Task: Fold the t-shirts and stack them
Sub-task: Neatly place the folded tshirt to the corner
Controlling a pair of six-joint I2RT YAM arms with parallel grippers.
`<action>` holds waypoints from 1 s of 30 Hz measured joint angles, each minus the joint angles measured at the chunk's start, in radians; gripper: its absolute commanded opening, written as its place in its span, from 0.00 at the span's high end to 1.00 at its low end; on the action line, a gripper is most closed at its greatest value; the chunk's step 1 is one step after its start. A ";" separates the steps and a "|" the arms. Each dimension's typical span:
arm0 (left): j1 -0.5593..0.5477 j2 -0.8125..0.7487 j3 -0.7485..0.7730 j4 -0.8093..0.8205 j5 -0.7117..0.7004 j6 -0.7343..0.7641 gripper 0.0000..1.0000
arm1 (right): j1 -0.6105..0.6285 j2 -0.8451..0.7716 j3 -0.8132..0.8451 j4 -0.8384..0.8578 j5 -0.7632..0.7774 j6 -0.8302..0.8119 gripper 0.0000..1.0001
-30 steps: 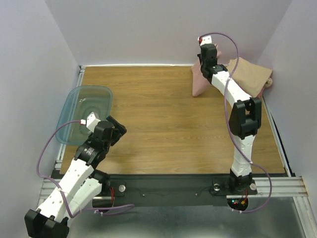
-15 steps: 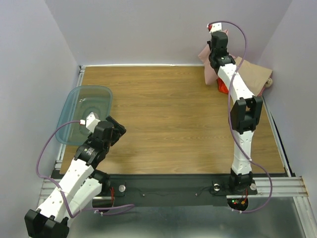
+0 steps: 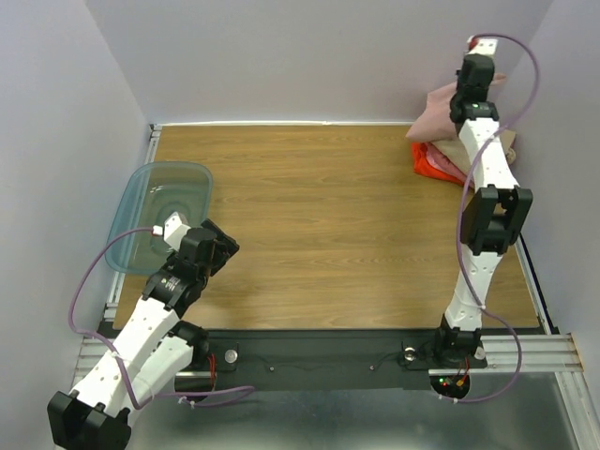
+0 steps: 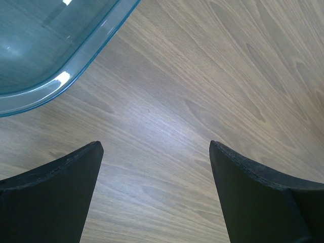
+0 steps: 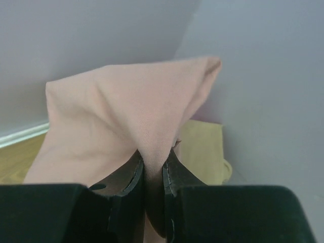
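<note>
My right gripper (image 3: 466, 94) is raised high at the far right corner and is shut on the dusty-pink t-shirt (image 3: 439, 114), which hangs from it in a bunch. In the right wrist view the pink cloth (image 5: 131, 116) is pinched between the fingers (image 5: 132, 169). Below it lies an orange t-shirt (image 3: 435, 163) and a tan one (image 3: 506, 142), the tan one also in the right wrist view (image 5: 202, 149). My left gripper (image 4: 154, 152) is open and empty over bare wood at the near left, beside the teal bin.
A clear teal plastic bin (image 3: 159, 214) overhangs the table's left edge; its rim shows in the left wrist view (image 4: 86, 55). Purple walls close in the back and the sides. The wooden table (image 3: 319, 225) lies between the arms.
My right gripper has lifted the pink t-shirt and carried it right, from left of the stack to above the far right corner. The orange shirt came into view. The left arm has not moved.
</note>
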 measured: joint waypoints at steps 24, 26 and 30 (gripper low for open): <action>0.000 0.026 0.003 0.000 -0.005 0.000 0.02 | -0.259 -0.071 -0.347 -0.051 -0.278 0.438 0.33; 0.000 0.031 0.003 0.001 -0.004 0.000 0.02 | -0.259 -0.075 -0.347 -0.048 -0.272 0.439 0.19; 0.000 0.036 0.003 0.001 -0.004 0.000 0.02 | -0.259 -0.100 -0.359 -0.049 -0.269 0.443 0.00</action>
